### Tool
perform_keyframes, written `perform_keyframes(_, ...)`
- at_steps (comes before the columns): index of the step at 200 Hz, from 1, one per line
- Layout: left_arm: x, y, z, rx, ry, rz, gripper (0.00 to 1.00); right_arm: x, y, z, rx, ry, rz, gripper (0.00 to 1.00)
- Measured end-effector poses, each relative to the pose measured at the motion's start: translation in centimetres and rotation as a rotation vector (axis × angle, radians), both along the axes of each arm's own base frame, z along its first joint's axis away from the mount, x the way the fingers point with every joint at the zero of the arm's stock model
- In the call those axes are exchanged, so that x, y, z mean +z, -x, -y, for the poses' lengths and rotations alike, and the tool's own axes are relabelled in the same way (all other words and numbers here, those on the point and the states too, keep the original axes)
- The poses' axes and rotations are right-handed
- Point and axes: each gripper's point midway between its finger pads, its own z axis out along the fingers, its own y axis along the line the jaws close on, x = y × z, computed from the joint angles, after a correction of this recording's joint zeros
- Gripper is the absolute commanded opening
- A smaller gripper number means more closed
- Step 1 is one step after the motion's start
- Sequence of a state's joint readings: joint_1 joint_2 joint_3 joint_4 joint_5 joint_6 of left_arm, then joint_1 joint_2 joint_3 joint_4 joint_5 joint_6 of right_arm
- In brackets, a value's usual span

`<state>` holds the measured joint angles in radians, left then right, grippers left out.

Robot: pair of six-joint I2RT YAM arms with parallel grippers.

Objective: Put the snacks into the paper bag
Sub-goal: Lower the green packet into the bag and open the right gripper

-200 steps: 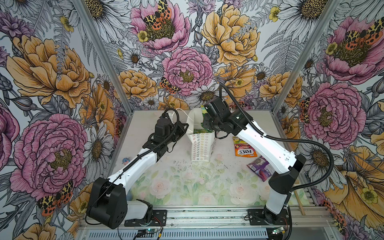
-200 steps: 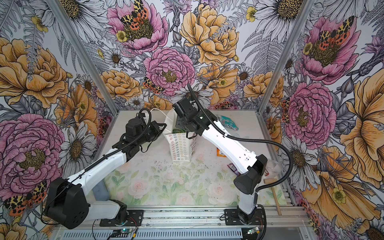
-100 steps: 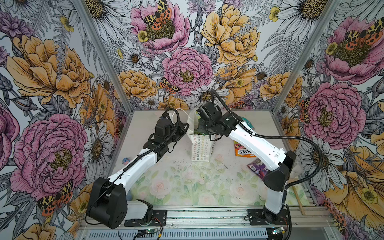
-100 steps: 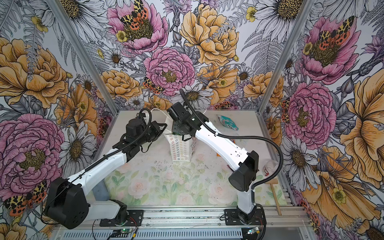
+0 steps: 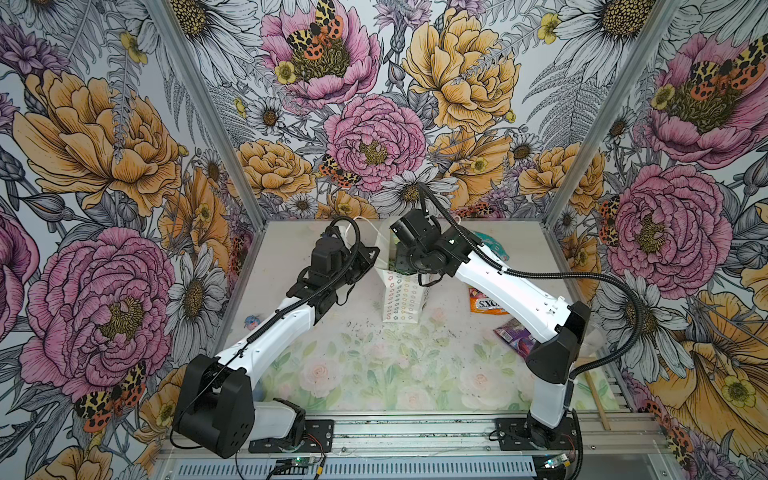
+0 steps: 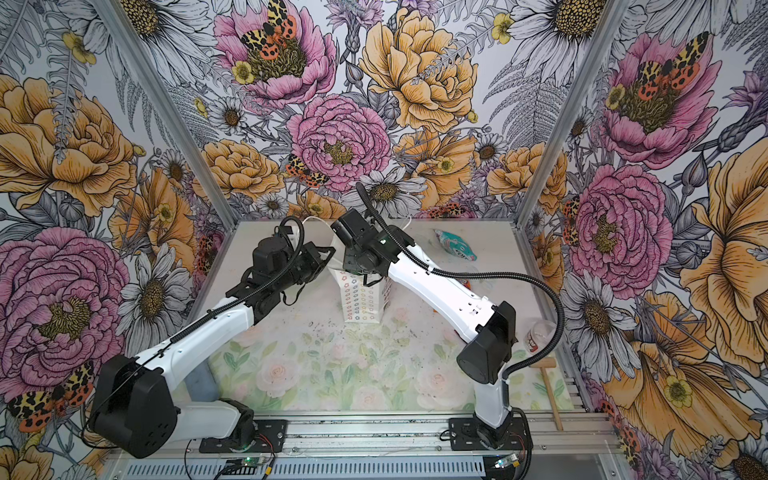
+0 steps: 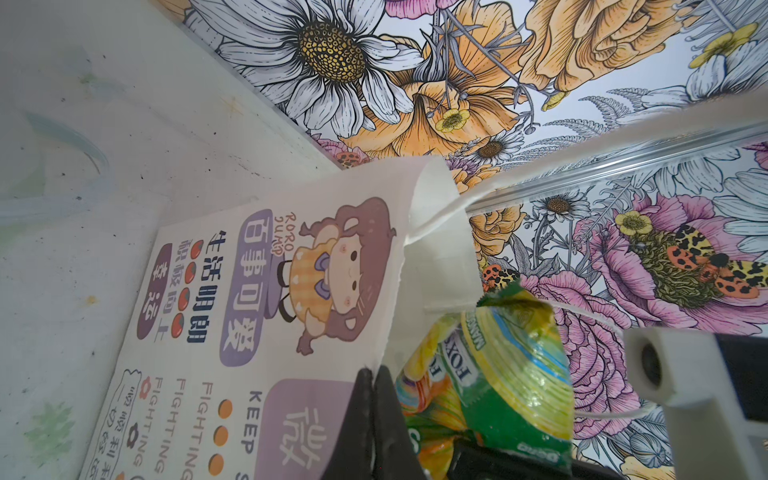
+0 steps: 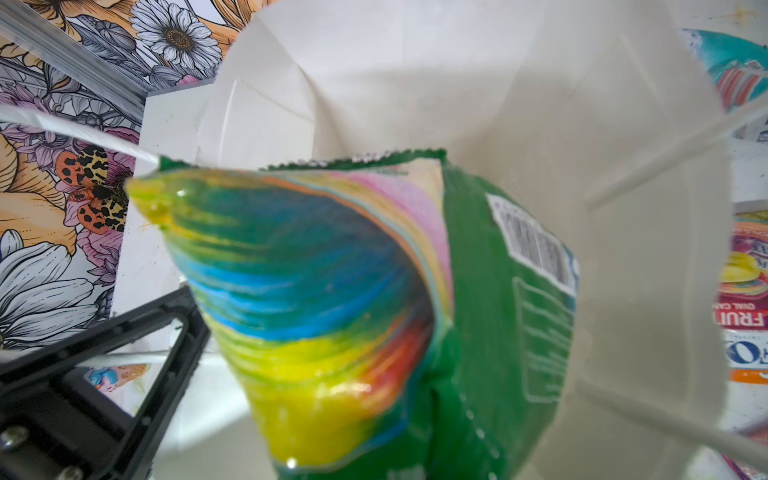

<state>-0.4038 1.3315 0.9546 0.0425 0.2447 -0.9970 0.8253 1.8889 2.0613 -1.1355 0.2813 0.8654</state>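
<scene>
**Green-yellow packet at the mouth of the paper bag**

The paper bag [image 5: 401,299] stands upright on the surface [image 5: 353,374], toward the far side and between the two arms. The left end effector [image 7: 372,374] has its fingers pressed together on the bag's top edge, pinching the paper on the bag's left side.

The right end effector [image 5: 402,266] comes in from the right over the open mouth. It is clamped on a green-yellow packet [image 8: 332,291]. In the right wrist view the packet's free end lies between the bag's white inner walls. How deep it sits cannot be told.

Three more snacks lie on the surface to the right of the bag. An orange packet [image 5: 482,301] is near the bag, partly under the right arm. A purple packet [image 5: 513,336] lies nearer and further right. A teal packet [image 6: 455,245] lies by the far edge.
</scene>
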Motion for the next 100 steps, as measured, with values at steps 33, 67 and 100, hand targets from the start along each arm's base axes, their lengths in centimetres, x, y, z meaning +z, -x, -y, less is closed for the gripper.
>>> perform_keyframes(33, 0.0, 0.0, 0.0, 0.0, 0.0, 0.0, 0.0, -0.16, 0.12, 0.3, -0.006, 0.013, -0.006, 0.04)
perform_keyframes(67, 0.01, 0.0, 0.0, 0.0, 0.0, 0.0, 0.0, -0.22, 0.17, 0.36, -0.006, 0.016, -0.008, 0.14)
perform_keyframes(100, 0.01, 0.0, 0.0, 0.0, 0.0, 0.0, 0.0, -0.23, 0.19, 0.38, -0.006, 0.017, -0.009, 0.18)
